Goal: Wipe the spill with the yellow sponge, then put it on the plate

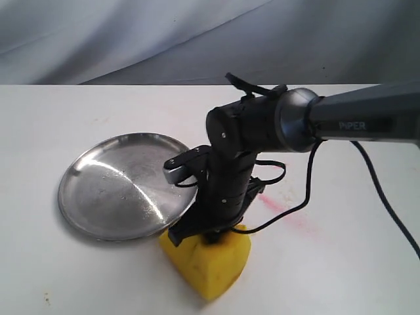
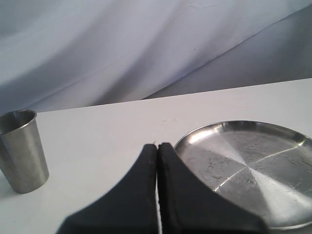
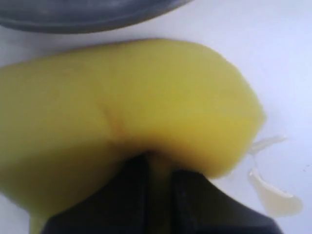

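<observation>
Right gripper is clamped on the yellow sponge, low centre of the exterior frame, pressing it onto the table just off the lower-right rim of the plate. Wiping looks underway, not finished: a thin amber trace of the spill lies beside the sponge's edge. The plate drop is yet to come. Left gripper sits pinched shut, empty. There's open table to the right, while the plate rim crowds the left.
</observation>
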You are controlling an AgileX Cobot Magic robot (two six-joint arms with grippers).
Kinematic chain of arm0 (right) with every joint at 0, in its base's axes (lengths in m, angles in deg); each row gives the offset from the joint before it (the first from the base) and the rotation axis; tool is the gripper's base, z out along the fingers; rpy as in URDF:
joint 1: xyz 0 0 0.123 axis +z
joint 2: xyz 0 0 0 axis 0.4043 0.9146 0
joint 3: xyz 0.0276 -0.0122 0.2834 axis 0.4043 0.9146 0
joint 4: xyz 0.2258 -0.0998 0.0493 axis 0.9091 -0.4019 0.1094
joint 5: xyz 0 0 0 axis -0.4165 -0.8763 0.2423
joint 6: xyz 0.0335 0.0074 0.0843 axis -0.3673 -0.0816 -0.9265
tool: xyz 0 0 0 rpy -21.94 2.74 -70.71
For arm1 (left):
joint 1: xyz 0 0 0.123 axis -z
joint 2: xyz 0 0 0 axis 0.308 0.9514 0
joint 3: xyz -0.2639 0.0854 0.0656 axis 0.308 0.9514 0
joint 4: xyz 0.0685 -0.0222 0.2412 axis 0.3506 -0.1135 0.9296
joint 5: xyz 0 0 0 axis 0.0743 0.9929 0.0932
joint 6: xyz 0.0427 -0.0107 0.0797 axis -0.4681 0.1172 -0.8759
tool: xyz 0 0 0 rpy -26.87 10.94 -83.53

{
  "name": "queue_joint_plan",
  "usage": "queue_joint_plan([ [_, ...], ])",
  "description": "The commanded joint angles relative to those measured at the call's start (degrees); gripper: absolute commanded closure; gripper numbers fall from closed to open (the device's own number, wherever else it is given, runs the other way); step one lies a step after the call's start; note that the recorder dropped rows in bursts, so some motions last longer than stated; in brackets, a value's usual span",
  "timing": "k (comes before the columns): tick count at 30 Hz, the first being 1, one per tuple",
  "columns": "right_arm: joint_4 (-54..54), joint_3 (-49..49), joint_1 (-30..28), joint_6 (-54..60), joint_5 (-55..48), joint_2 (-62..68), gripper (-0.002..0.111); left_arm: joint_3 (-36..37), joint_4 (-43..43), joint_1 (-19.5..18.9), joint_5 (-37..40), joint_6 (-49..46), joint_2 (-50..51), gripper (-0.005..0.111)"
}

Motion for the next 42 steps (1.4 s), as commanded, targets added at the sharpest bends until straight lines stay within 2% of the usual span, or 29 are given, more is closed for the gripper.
queue_joint_plan([
  [1, 4.7, 2.1, 8.7, 5.1, -1.7, 2.5, 0.108, 0.3, -0.1, 0.4, -0.4, 0.0, -0.2, 0.107],
  [6, 9.7, -0.5, 16.4, 8.1, 0.5, 2.5, 0.108, 0.3, -0.1, 0.4, -0.4, 0.0, -0.2, 0.107],
  [9, 10.0, -4.6, 19.0, 8.2, 0.7, 2.5, 0.108, 0.3, -0.1, 0.4, -0.4, 0.0, -0.2, 0.107],
  [16, 9.2, -15.2, 18.0, 8.1, -0.3, 2.6, 0.108, 0.3, -0.1, 0.4, -0.4, 0.0, -0.2, 0.107],
  [24, -8.3, -11.0, 15.9, 0.8, -6.1, 3.5, 0.108, 0.3, -0.1, 0.4, -0.4, 0.0, -0.2, 0.107],
  [27, -10.0, -7.8, 13.3, -0.1, -6.1, 3.5, 0.108, 0.3, -0.1, 0.4, -0.4, 0.0, -0.2, 0.107],
  [32, -10.7, -1.0, 2.6, -0.4, -3.2, 3.5, 0.108, 0.3, -0.1, 0.4, -0.4, 0.0, -0.2, 0.107],
  [37, -15.2, -0.8, -8.9, -0.4, -2.6, 3.5, 0.108, 0.3, -0.1, 0.4, -0.4, 0.0, -0.2, 0.107],
  [42, -15.6, -0.8, -16.3, -0.4, -4.4, 3.5, 0.108, 0.3, -0.1, 0.4, -0.4, 0.0, -0.2, 0.107],
])
